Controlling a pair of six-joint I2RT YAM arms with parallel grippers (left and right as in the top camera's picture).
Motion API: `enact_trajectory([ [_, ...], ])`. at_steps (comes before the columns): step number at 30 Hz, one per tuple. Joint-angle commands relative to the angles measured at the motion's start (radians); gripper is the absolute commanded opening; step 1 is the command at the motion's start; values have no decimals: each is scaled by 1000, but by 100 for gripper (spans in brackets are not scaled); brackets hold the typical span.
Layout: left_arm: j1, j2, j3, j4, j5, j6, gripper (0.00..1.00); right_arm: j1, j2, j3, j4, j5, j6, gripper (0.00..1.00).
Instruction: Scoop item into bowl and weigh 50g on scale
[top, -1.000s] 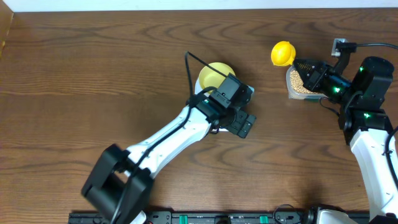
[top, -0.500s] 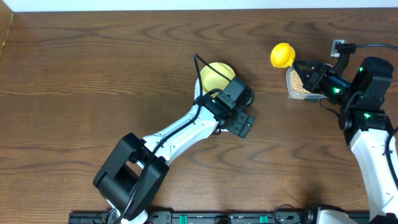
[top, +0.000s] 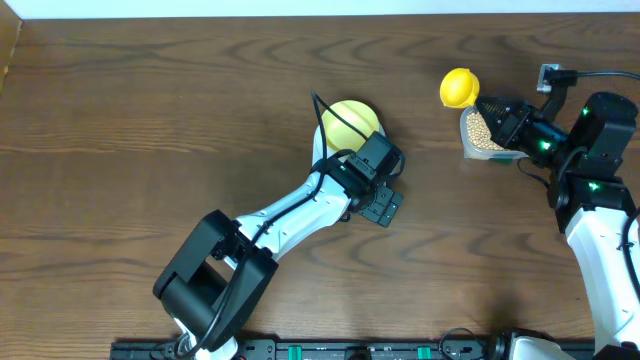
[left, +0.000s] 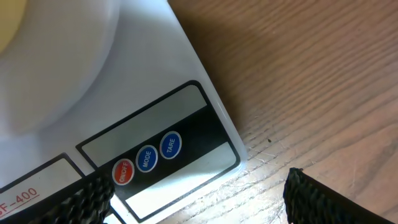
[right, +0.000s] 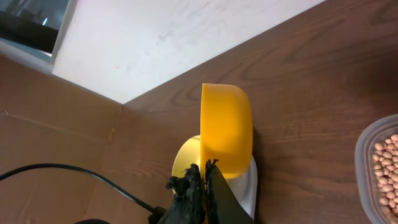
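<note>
Left gripper (left: 202, 200) fingers apart, over scale (left: 155, 112) buttons; bowl (top: 348, 118) on scale; right gripper (right: 200, 182) clamped on scoop (right: 227, 127) near beans (right: 387, 163). Likely next: one fingertip square on TARE (left: 170, 144), light press; don't nudge bowl.

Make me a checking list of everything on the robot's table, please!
Surface: brown wooden table, no spills seen.
Job's things: pale bowl on the white scale, no beans seen in it; the scale's display shows no digits; beans in a clear tub.
Clutter: nothing seen.
Grippers: left gripper open over the scale's buttons; right gripper shut on the yellow scoop, beside the tub.
Cables: black cable by the left arm; another behind the right arm.
Surroundings: white wall, brown cardboard.
</note>
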Motion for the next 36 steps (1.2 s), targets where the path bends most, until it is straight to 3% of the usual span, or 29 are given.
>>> enact_trajectory([
  [1, -3, 15, -17, 18, -13, -1, 89, -6, 0, 19, 0, -14, -18, 1],
  [36, -3, 34, -28, 27, 27, 18, 84, -23, 0, 19, -8, -19, -18, 1],
])
